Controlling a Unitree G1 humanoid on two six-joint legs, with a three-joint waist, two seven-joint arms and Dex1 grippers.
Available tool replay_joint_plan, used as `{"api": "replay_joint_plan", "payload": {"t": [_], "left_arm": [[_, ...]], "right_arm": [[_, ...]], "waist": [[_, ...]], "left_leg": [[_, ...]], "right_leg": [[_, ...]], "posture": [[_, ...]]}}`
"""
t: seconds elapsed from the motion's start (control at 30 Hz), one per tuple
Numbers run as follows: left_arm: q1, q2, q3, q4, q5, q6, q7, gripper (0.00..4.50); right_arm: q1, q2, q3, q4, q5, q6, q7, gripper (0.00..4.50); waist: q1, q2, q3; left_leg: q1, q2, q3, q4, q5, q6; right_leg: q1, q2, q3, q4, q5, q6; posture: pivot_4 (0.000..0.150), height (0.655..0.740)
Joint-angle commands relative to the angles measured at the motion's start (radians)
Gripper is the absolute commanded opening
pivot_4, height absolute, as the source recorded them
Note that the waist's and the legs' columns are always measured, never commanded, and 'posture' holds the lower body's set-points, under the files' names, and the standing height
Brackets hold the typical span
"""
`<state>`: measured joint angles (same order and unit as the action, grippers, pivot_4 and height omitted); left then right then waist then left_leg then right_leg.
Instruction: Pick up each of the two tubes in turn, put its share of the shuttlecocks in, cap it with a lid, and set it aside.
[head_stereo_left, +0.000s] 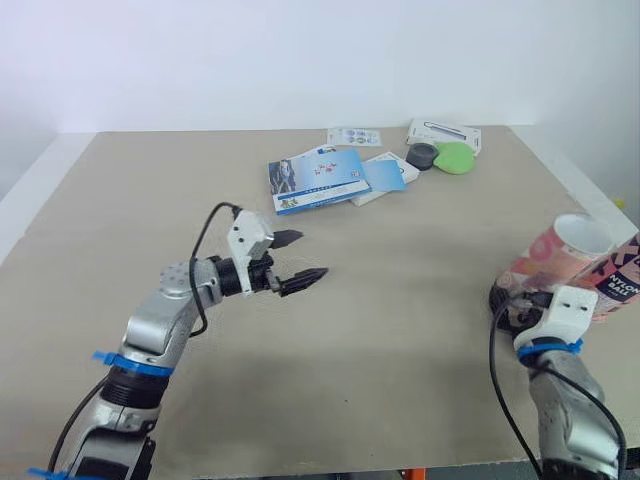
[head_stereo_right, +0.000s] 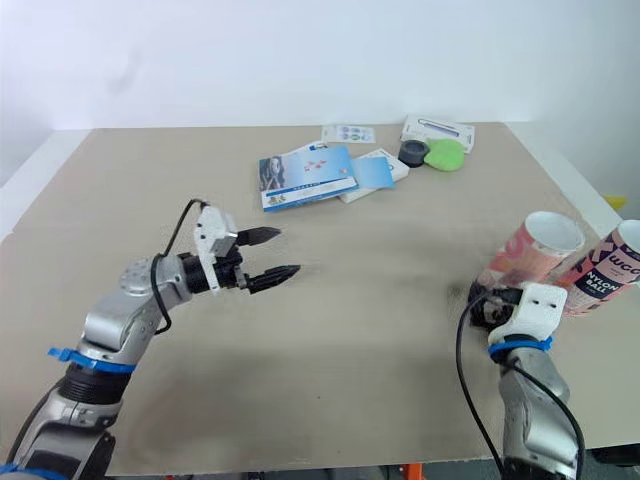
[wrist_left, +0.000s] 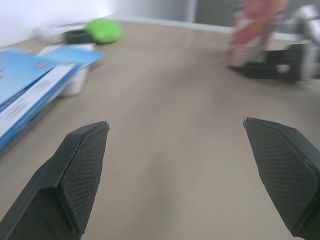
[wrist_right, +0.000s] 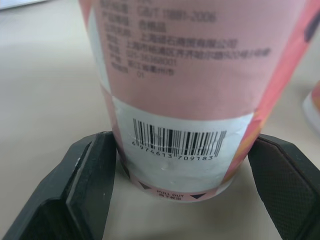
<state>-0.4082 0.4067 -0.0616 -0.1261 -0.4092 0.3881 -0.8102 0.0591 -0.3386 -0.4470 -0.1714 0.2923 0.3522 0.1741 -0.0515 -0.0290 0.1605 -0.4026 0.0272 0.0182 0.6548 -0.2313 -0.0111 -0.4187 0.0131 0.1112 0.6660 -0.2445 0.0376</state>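
Pink printed cardboard makes up the open tube (head_stereo_left: 555, 255) leaning near the right edge of the tabletop (head_stereo_left: 400, 330), its white-rimmed mouth uppermost and tipped away from the robot. The right claw (wrist_right: 182, 142) grasps this pink tube at the very base, one black finger pressed to each side of the barcode label, just above the bottom cap. A second tube (head_stereo_right: 605, 265), pink-patterned with white lettering on a dark label, stands just beside it, further right.

I judge the pink tube to be light and hollow. Its thin wall should be stiff enough around the capped base but easy to dent nearer the open mouth, and the glossy label may let it slip. A hold this low leaves a long length above the fingers, so the tube is likely to swing or tilt when moved. A grip nearer the middle would steady it for loading, with only gentle squeeze.

The right forearm rises from the near edge, wrist bent forward towards the tube. The left arm reaches across the middle of the tabletop with its elbow bent, its left claw (head_stereo_left: 312, 254) released, fingers spread wide and hovering over bare surface. A green lid (head_stereo_left: 455, 157) and a black lid (head_stereo_left: 421, 155) rest at the far side beside blue booklets (head_stereo_left: 315, 178).
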Motion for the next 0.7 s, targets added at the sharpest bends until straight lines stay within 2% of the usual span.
{"api": "replay_joint_plan", "payload": {"t": [0.03, 0.23, 0.47, 0.7], "left_arm": [[0.062, 0.026, 0.052, -0.067, 0.01, -0.04, 0.028, 4.5], [0.082, 0.03, 0.056, -0.097, -0.004, -0.027, 0.037, 4.5], [0.059, 0.033, 0.044, -0.08, 0.002, -0.036, 0.027, 4.5], [0.05, 0.038, 0.039, -0.064, 0.003, -0.037, 0.006, 4.5]], "right_arm": [[0.032, -0.016, -0.009, -0.035, 0.024, 0.045, 0.021, 4.23], [0.017, -0.045, 0.028, 0.013, 0.003, 0.137, 0.015, 4.23], [0.05, -0.078, 0.056, -0.002, 0.028, 0.292, 0.043, 4.23], [0.123, -0.078, 0.082, -0.043, 0.052, 0.401, 0.071, 4.23]], "waist": [[0.0, -0.001, 0.0], [0.003, -0.006, -0.003], [0.003, -0.011, -0.006], [0.004, -0.023, -0.015]], "left_leg": [[0.0, 0.0, 0.0, 0.0, 0.0, 0.0], [0.001, 0.0, 0.002, 0.002, 0.001, 0.001], [0.012, 0.0, 0.002, 0.0, 0.0, 0.001], [0.012, 0.002, -0.004, -0.003, -0.002, -0.001]], "right_leg": [[0.0, 0.0, 0.0, 0.0, 0.0, 0.0], [0.001, 0.0, 0.0, 0.0, 0.002, 0.0], [0.011, 0.0, 0.0, -0.002, -0.002, -0.006], [0.012, 0.001, -0.006, -0.002, -0.004, -0.006]], "posture": [[0.15, 0.74], [0.15, 0.74], [0.15, 0.74], [0.15, 0.74]]}}
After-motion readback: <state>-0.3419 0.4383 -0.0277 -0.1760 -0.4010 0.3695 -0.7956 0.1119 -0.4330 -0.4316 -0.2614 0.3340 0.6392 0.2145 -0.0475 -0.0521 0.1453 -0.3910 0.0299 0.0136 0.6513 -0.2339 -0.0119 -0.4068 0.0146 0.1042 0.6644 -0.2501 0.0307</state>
